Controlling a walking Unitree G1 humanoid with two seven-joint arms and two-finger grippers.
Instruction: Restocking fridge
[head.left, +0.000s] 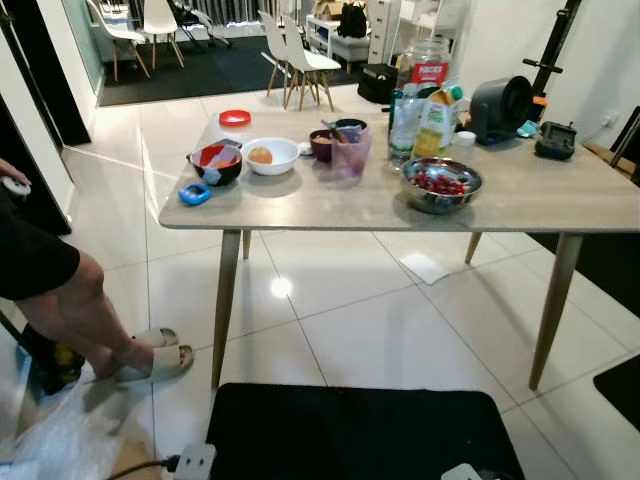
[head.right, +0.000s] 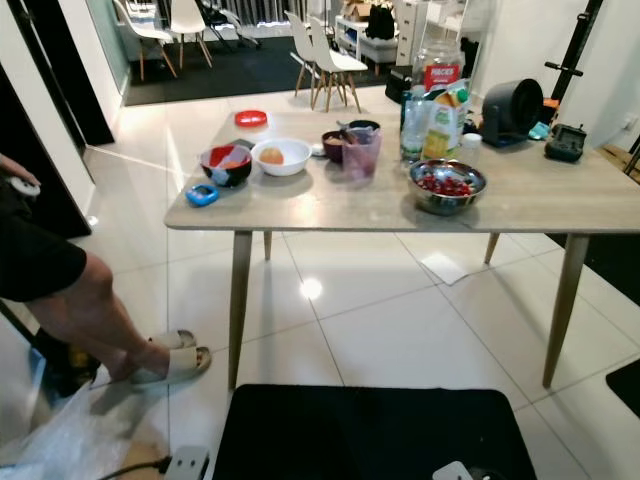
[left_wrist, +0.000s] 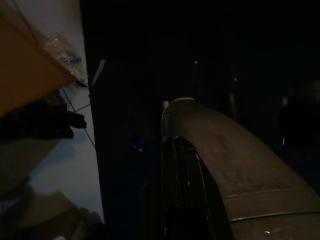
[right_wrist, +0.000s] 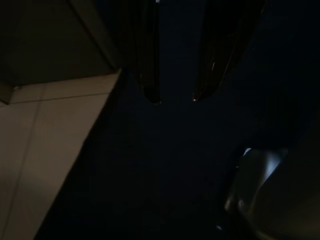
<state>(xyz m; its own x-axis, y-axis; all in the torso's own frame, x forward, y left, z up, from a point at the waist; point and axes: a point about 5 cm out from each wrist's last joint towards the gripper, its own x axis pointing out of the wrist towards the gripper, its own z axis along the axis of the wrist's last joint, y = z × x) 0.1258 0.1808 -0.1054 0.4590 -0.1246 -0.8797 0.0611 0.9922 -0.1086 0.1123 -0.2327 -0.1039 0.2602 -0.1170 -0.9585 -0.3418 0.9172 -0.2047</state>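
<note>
Right gripper (right_wrist: 175, 97): fingers are being held narrowly apart above the black mat (right_wrist: 165, 170), nothing gripped.
Left gripper (left_wrist: 182, 165): fingers too dark, cannot be told.

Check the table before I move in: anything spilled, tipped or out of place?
Nothing spilled or tipped on the table. The one oddity is a red lid lying alone at the far left corner, apart from any jar. Bowls and bottles stand upright.

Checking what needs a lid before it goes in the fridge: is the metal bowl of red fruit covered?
No, the metal bowl on the table is open, its red fruit exposed.
</note>
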